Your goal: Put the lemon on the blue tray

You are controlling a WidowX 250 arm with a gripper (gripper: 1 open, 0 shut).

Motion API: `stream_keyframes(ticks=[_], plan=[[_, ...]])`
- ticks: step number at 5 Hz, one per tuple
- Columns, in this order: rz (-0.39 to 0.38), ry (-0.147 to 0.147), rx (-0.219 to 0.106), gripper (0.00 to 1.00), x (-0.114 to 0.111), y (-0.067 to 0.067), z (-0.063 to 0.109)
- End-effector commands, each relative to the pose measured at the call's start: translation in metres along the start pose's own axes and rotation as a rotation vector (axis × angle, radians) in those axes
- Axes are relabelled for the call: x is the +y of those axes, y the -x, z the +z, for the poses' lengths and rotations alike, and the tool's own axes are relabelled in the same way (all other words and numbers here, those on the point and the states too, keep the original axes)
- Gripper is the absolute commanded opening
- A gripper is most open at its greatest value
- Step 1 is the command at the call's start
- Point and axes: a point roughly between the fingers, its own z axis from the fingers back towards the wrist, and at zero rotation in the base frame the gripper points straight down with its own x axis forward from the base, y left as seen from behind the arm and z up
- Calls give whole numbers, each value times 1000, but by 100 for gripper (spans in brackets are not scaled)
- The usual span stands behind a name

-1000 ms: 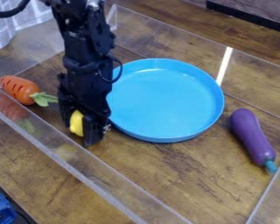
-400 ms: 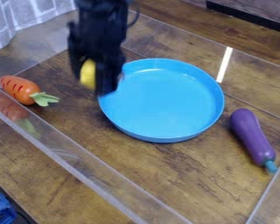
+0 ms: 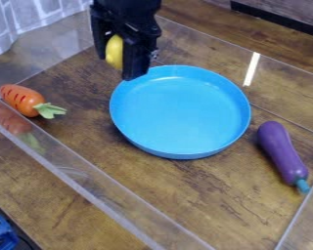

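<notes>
My gripper (image 3: 118, 55) hangs well above the table at the upper left, pointing down, its black fingers shut on the lemon (image 3: 114, 50). Only a narrow yellow strip of the lemon shows between the fingers. The blue tray (image 3: 186, 145), a large round shallow dish, lies on the wooden table in the middle of the view. The gripper with the lemon is over the tray's upper left rim, lifted clear of it.
An orange carrot (image 3: 21, 99) with a green top lies at the left. A purple eggplant (image 3: 281, 150) lies to the right of the tray. Clear plastic walls (image 3: 67, 166) fence the wooden work area on the near left side.
The gripper has risen from table level left of the tray, carrying the lemon up and toward the tray's upper left rim. Tray, carrot and eggplant have stayed put.
</notes>
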Motion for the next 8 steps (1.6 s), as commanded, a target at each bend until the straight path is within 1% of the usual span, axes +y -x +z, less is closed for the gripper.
stream_keyframes(ticks=[1,5,6,8], plan=[[-14,-19,-66,0,-3,-3,18],[-48,-20,-77,0,-17,-4,12],[-57,-17,-84,0,-21,-7,10],[-53,-14,-108,0,-31,-15,2]])
